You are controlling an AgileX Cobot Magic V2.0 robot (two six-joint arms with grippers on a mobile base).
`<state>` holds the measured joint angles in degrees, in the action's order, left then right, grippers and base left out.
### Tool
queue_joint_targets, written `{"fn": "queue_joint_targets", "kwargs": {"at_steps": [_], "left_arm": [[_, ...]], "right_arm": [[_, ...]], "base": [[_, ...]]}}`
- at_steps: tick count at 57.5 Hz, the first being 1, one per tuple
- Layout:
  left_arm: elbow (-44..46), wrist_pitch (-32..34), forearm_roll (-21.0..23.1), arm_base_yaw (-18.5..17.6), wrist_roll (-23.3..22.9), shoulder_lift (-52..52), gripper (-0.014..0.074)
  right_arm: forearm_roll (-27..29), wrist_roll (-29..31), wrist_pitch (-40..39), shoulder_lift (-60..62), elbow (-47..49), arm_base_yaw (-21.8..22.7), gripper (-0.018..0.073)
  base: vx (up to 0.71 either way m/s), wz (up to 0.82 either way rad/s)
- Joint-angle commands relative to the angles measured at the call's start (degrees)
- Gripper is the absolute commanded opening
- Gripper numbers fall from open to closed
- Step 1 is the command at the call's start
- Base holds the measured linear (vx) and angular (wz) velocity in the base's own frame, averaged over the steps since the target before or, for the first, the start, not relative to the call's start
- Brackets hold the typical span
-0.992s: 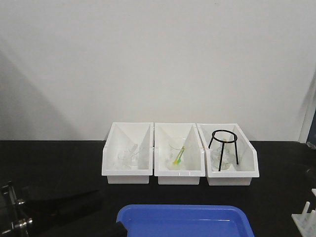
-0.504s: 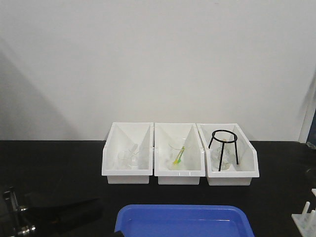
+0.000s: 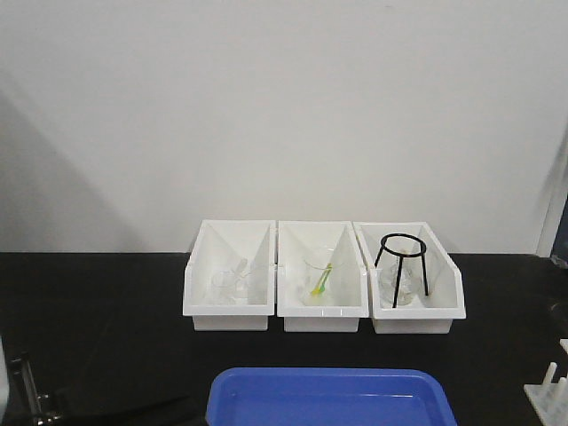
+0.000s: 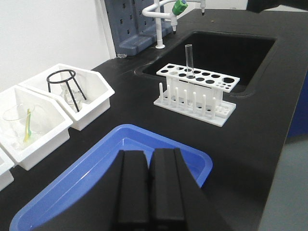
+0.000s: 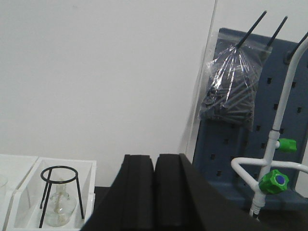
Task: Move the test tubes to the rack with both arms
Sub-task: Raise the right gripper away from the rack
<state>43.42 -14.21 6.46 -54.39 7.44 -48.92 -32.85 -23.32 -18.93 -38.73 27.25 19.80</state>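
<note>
A black tabletop (image 4: 260,125) runs below a plain white wall (image 3: 284,106), as seen from my remote station. Three white bins (image 3: 322,315) stand in a row at the back. The right one holds a black tripod (image 3: 404,262) over a flask (image 3: 399,286), the middle one a beaker (image 3: 318,277) with a yellow-green stick in it. A blue tray (image 3: 328,395) lies in front of the bins.

In my left wrist view the rack (image 4: 195,91) stands on the tabletop just beside the sink (image 4: 226,53) and apart from the tray. One test tube (image 4: 189,60) stands upright in a hole of its top plate. The left end effector (image 4: 149,156) hangs over the tray's near side with its black fingers pressed together. The right end effector (image 5: 154,161) is pressed together too. It is raised and faces the wall, with a blue pegboard (image 5: 216,159) and a green-knobbed tap (image 5: 274,180) off to one side.
</note>
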Motion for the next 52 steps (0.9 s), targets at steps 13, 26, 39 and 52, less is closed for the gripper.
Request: {"fn": "queue_joint_targets", "kwargs": {"at_steps": [13, 26, 39, 52], "left_arm": [[1.66, 3.16, 0.16, -0.4, -0.23, 0.38, -0.002], [1.66, 3.1, 0.16, -0.4, -0.23, 0.38, -0.002], [1.66, 3.1, 0.16, -0.4, -0.23, 0.38, -0.002], [1.66, 3.01, 0.16, -0.4, -0.23, 0.31, -0.002]], "right_arm": [[0.03, -1.45, -2.91, 2.82, 1.68, 0.19, -0.0007], [0.03, -1.45, -2.87, 2.76, 1.68, 0.24, -0.0007], [0.03, -1.45, -2.87, 2.76, 1.68, 0.24, -0.0007], [0.03, -1.45, -2.87, 2.76, 1.68, 0.24, -0.0007]], "base": [[0.0, 0.0], [0.0, 0.0], [0.0, 0.0], [0.0, 0.0]]}}
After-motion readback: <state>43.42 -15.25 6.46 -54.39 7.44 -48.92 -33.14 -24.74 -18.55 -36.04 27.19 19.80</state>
